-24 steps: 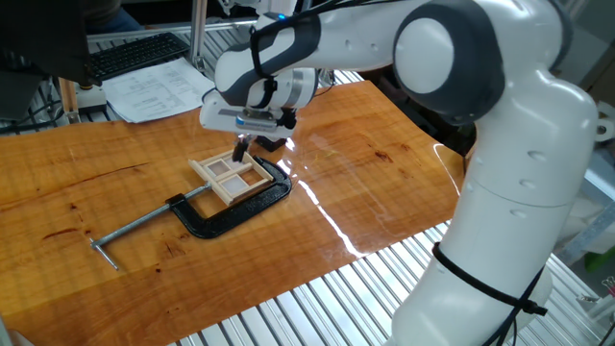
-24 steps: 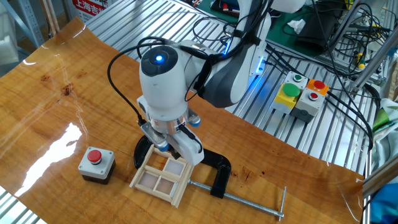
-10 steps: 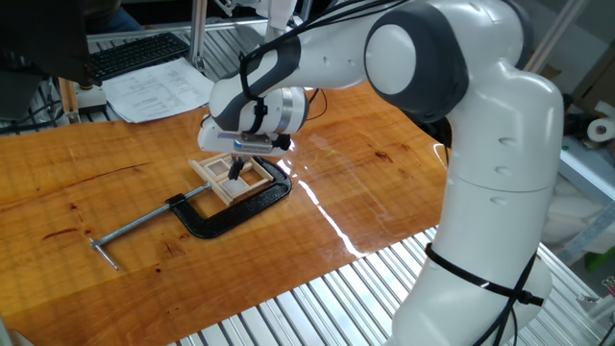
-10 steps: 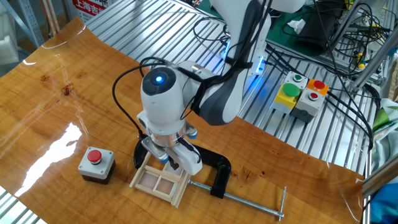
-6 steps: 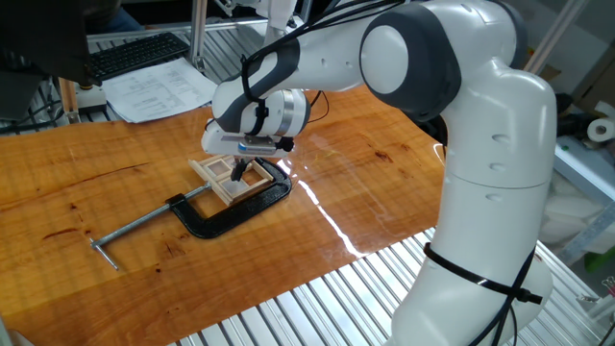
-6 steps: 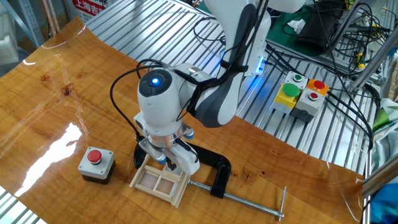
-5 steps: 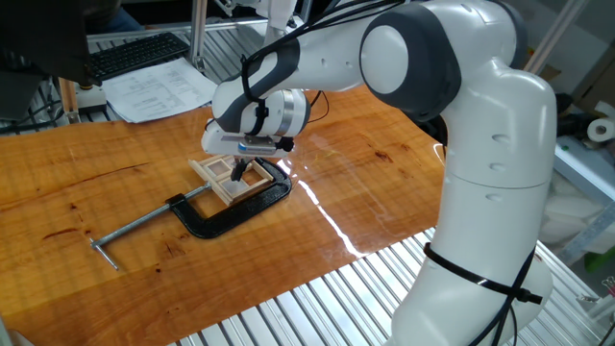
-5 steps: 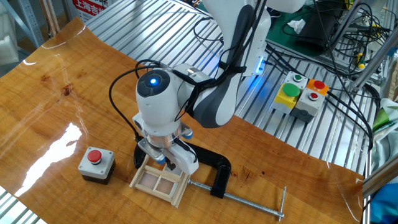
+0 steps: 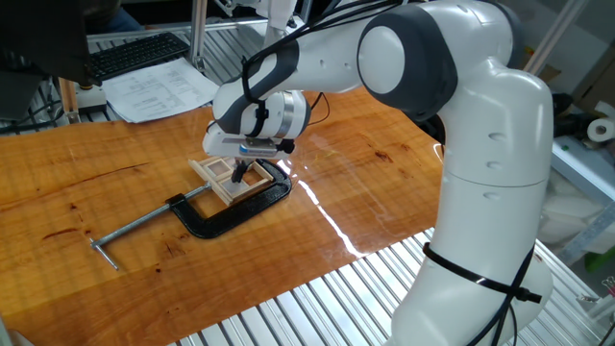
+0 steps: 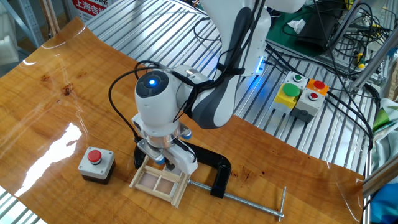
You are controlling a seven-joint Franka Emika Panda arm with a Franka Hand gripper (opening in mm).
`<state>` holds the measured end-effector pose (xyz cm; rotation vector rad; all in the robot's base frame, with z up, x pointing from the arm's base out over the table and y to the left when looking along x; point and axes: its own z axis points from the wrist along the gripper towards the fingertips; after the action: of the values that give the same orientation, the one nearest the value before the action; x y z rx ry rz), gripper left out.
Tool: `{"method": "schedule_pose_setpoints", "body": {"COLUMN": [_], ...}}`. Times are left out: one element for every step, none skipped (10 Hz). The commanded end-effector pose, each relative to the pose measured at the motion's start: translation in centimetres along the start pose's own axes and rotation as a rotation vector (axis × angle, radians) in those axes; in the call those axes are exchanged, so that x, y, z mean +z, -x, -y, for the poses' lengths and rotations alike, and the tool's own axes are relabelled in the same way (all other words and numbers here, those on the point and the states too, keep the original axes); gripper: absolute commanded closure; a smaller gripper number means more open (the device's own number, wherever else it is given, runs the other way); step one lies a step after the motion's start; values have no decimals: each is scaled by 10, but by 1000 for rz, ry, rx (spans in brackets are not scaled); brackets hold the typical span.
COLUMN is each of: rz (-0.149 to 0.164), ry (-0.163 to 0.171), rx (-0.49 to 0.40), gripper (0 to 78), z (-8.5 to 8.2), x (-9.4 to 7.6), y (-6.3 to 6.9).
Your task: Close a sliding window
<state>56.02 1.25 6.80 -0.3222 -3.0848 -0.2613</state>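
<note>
Arm bent low, claw pointing down onto sliding window, finger spread indiscernible.

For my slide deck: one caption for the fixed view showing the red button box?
Gripper down on clamped sliding window.

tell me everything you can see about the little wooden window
The sliding window is a small flat rectangle of pale, unfinished-looking wood, a thin frame split into panes. It lies flat on the glossy wooden table, held in the mouth of a black C-clamp, beside a grey box with a red button. The end effector is down on it, its fingertips at the panes; the exact contact is hidden.
</note>
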Motion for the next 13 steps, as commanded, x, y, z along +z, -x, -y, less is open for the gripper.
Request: {"method": "schedule_pose_setpoints", "body": {"rz": [-1, -2, -2, 0, 1, 2, 3, 3, 4, 5, 7, 8, 8], "ry": [8, 12, 14, 11, 10, 9, 7, 5, 1, -6, -14, -27, -28], "rx": [3, 3, 2, -1, -7, -11, -23, -30, -33, -36, -37, -41, -45], "gripper": [776, 776, 776, 776, 776, 776, 776, 776, 776, 776, 776, 776, 776], "z": [2, 2, 2, 3, 6, 7, 12, 15, 17, 19, 20, 22, 24], "x": [0, 1, 2, 2, 2, 3, 3, 3, 3, 2, 1, -1, -2], "y": [1, 1, 1, 1, 2, 2, 3, 4, 5, 5, 5, 6, 6]}}
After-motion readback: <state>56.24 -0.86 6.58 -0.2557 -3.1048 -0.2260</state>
